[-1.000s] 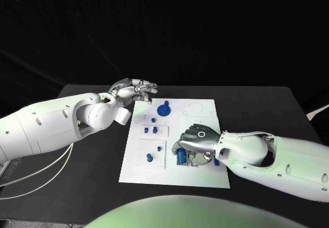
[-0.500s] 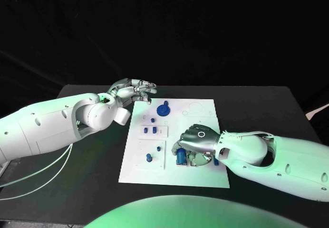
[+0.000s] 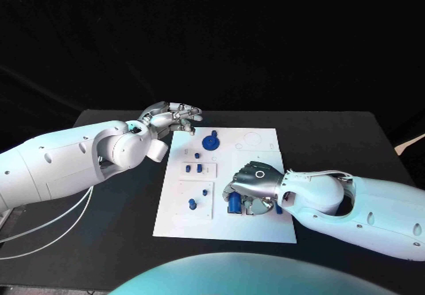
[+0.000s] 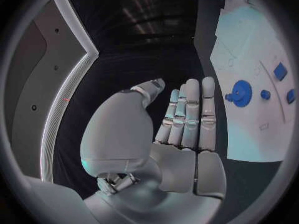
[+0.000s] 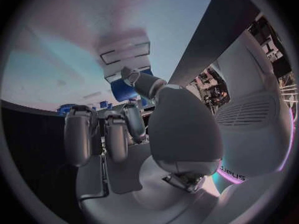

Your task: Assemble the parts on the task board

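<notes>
Fingers [image 3: 237, 198] of the right hand [image 3: 255, 184] curl down over the near right part of the task board [image 3: 226, 224] in the head view, closed round a blue cylinder part [image 3: 232, 203] that stands under the palm. Another small blue part [image 3: 279, 209] shows just beside the hand, toward the wrist. The left hand [image 3: 168, 115] hovers off the board's far left corner, over the black counter [image 3: 115, 246], holding nothing, its fingers [image 3: 188, 112] gently bent and slightly apart. On the board lie a blue gear part [image 3: 210, 142] near the far edge, two small blue pegs [image 3: 194, 167] on a raised white plate at the left middle, and two more blue pieces [image 3: 199, 196] on a second plate nearer the robot.

From the left wrist view, the left hand [image 4: 181, 134] is flat and free, its fingers [image 4: 193, 109] straight and side by side, the thumb off to one side. The task board [image 4: 249, 59] lies beyond them, carrying the blue gear part [image 4: 240, 91] and small blue pegs [image 4: 280, 72].

From the right wrist view, the right hand [image 5: 143, 144] has its fingers [image 5: 106, 134] folded in and the thumb pressed against the blue cylinder part [image 5: 124, 90], which stands on the task board [image 5: 74, 35].
</notes>
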Controlling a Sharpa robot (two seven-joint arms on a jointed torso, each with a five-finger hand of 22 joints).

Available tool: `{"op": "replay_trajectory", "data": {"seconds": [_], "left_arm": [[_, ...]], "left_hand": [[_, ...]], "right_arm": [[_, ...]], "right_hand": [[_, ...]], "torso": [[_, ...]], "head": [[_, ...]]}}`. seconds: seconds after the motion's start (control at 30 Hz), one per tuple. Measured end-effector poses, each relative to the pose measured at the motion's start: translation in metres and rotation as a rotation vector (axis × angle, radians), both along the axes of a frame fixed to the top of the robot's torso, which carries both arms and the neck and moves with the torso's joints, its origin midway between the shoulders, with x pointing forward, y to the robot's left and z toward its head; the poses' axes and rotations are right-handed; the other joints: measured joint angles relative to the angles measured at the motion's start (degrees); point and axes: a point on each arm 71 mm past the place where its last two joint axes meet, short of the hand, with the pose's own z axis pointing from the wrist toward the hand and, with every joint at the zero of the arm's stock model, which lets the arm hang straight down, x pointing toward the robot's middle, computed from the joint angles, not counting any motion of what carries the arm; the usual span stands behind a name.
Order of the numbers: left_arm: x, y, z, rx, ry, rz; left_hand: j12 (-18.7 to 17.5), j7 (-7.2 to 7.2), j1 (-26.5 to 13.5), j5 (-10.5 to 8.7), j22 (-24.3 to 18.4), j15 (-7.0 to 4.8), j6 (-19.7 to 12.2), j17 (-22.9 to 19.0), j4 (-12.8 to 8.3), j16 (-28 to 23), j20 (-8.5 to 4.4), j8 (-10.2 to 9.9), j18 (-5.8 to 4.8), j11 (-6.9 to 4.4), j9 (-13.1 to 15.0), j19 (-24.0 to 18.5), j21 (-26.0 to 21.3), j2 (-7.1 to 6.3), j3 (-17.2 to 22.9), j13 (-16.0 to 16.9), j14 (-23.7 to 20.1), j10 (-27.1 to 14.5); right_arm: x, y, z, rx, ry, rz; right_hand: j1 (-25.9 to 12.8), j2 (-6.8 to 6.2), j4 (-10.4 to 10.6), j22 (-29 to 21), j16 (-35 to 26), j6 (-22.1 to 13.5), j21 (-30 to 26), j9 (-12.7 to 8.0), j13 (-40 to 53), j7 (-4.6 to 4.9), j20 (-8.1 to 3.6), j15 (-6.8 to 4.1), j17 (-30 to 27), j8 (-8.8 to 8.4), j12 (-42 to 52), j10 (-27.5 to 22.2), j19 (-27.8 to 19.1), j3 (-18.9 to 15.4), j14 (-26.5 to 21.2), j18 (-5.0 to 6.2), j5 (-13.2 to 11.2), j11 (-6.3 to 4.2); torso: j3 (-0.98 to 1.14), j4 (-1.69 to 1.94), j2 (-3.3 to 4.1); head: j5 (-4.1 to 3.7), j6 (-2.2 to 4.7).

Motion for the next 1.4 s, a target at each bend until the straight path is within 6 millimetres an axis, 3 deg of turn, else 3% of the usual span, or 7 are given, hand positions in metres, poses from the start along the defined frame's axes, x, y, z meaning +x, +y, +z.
{"op": "replay_trajectory", "data": {"seconds": [0.3,0.57,0.63,0.7,0.93,1.13,1.4], "left_arm": [[0.0000,0.0002,0.0000,0.000,0.000,0.000],[-0.0001,0.0004,0.0000,0.001,0.001,0.000],[-0.0001,0.0004,0.0000,0.001,0.001,0.000],[-0.0001,0.0005,-0.0001,0.001,0.001,0.000],[-0.0001,0.0007,-0.0001,0.001,0.001,0.000],[-0.0001,0.0010,-0.0001,0.001,0.002,0.001],[-0.0001,0.0012,-0.0001,0.002,0.002,0.001]], "left_hand": [[0.00,0.00,0.00,0.00,0.00,0.00,0.00,-0.01,0.00,0.00,0.00,0.00,0.00,0.00,0.00,0.00,0.00,0.00,0.00,0.00,0.00,0.00],[0.00,0.00,0.00,0.00,0.00,0.00,0.00,-0.01,0.00,0.00,0.00,0.00,0.00,0.00,0.00,0.00,0.01,0.00,0.00,0.00,0.00,0.00],[0.00,0.00,0.00,0.00,0.00,0.00,0.00,-0.01,0.00,0.00,0.00,0.00,0.00,0.00,0.00,0.00,0.01,0.00,0.00,0.00,0.00,0.00],[0.00,0.00,0.00,0.00,0.00,0.00,0.00,-0.01,0.00,0.00,0.00,0.00,0.00,0.00,0.00,0.00,0.02,0.00,0.00,0.00,0.00,0.00],[0.00,0.00,0.00,0.00,0.00,0.00,0.00,-0.01,0.00,0.00,0.00,0.00,0.00,0.00,0.00,0.00,0.02,0.00,0.00,-0.01,0.00,0.00],[0.00,0.00,0.00,0.00,0.00,0.00,0.00,-0.01,0.00,0.00,0.00,0.00,0.00,0.00,0.00,0.00,0.02,0.00,0.00,-0.01,0.00,0.00],[0.00,0.00,0.00,0.00,0.00,0.00,0.00,0.04,0.00,0.00,0.00,0.00,0.00,0.00,0.00,0.00,0.02,0.00,0.00,-0.01,0.00,0.00]], "right_arm": [[-0.0001,0.0015,-0.0001,-0.001,0.002,-0.002],[-0.0001,0.0021,-0.0005,-0.003,0.004,-0.003],[0.0000,0.0021,-0.0007,-0.005,0.006,-0.003],[-0.0001,0.0021,-0.0010,-0.007,0.007,-0.004],[-0.0004,0.0011,-0.0033,-0.018,0.015,-0.008],[-0.0005,0.0000,-0.0033,-0.020,0.017,-0.011],[-0.0003,-0.0025,-0.0024,-0.020,0.017,-0.016]], "right_hand": [[-0.36,-0.36,-0.23,0.04,0.00,-0.06,-0.75,0.00,-0.39,0.06,0.22,0.21,-0.01,0.00,-0.48,-0.67,-0.22,-0.23,-0.21,0.00,0.06,-0.04],[-0.84,-0.85,-0.46,0.04,0.00,-1.73,-1.79,-0.51,-1.71,1.77,0.18,0.21,-0.01,-2.24,-1.43,-2.18,-0.67,-0.45,-0.21,-0.01,0.07,-0.71],[-0.96,-0.98,-0.46,0.04,0.00,-2.51,-2.10,-1.36,-2.34,3.05,0.08,0.21,-0.01,-3.66,-1.95,-2.88,-0.95,-0.45,-0.21,-0.01,0.07,-1.03],[-1.17,-1.21,-0.46,0.04,0.00,-3.16,-2.10,-1.79,-2.67,3.44,-0.06,0.19,-0.01,-4.37,-2.02,-3.08,-1.09,-0.45,-0.19,-0.01,0.07,-1.23],[-0.80,-1.57,-0.61,0.03,0.00,-6.57,-2.46,-3.01,-3.26,1.97,-0.32,-0.53,-0.01,-5.99,-2.38,-3.49,-1.36,-0.60,-0.09,-0.01,0.07,-1.64],[-0.81,-1.57,-0.61,0.03,0.00,-6.77,-2.46,-3.19,-3.26,2.17,-0.32,-0.53,-0.01,-6.28,-2.38,-3.65,-1.35,-0.60,-0.09,0.00,0.07,-1.80],[-0.81,-1.57,-0.86,0.02,0.00,-5.02,-2.46,-2.88,-3.06,2.46,-0.55,-0.53,-0.01,-5.08,-2.38,-3.65,-1.12,-0.35,-0.09,0.00,0.17,-1.81]], "torso": [[0.00,-0.01,-0.01],[0.00,-0.02,-0.01],[0.00,-0.02,-0.01],[0.00,-0.02,-0.01],[0.00,-0.02,-0.01],[0.00,-0.02,-0.01],[0.03,-0.02,-0.02]], "head": [[-0.01,0.00],[-0.01,0.00],[-0.03,0.00],[-0.03,0.00],[-0.07,0.00],[-0.08,0.00],[-0.08,0.00]]}}
